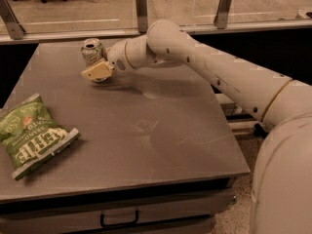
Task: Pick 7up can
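Single-arm reach toward the can (91, 50), which stands upright on the tabletop (146, 130) between the pincer's fingers. The pincer's pale tip overlaps the can's lower wall, so the two appear to be touching or very nearly so. The can already sits inside the pincer, but whether the pincer is apart or together cannot be told. The chief hazard is judged to be a push rather than a grasp. If the pincer meets the can off-centre or low on its wall, a light can would probably slide or topple away from the pincer, toward the far rim of the tabletop that lies close behind it. A second hazard lies in the can's dented, curved wall: a closure that catches only one edge could squeeze the can sideways out of the pincer. A lift begun before the hold is firm could drop it. The arm (219, 77) trails away from the pincer across the tabletop. The chip bag (31, 135) lies well apart from the pincer, nearer the camera, and seems out of harm's way.
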Available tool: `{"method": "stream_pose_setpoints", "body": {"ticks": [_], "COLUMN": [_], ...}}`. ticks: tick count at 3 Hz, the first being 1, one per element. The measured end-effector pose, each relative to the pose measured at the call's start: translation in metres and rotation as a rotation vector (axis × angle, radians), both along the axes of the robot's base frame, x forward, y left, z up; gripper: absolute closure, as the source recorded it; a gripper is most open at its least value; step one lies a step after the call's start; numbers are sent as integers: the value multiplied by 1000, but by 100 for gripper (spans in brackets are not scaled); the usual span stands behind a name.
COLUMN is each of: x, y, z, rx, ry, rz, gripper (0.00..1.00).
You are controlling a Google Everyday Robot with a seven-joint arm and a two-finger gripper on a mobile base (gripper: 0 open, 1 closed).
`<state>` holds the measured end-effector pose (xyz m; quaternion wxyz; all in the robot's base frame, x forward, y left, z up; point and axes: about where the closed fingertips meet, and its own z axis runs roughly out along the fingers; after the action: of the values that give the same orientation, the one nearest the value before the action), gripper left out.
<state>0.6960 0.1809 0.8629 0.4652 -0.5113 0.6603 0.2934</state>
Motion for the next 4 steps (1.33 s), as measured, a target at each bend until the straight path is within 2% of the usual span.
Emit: {"method": "stream_pose_setpoints", "body": {"ticks": [1,2,3,4], "x": [-4,-14,-32,-55], "y": [9,4,-15,-33], "z": [2,15,47,91], "rx": [5,-2,3,19], "ry": [-13,-34,-68,-122], "rz": [22,17,-42,-95], "gripper": [64,88,100,100]}}
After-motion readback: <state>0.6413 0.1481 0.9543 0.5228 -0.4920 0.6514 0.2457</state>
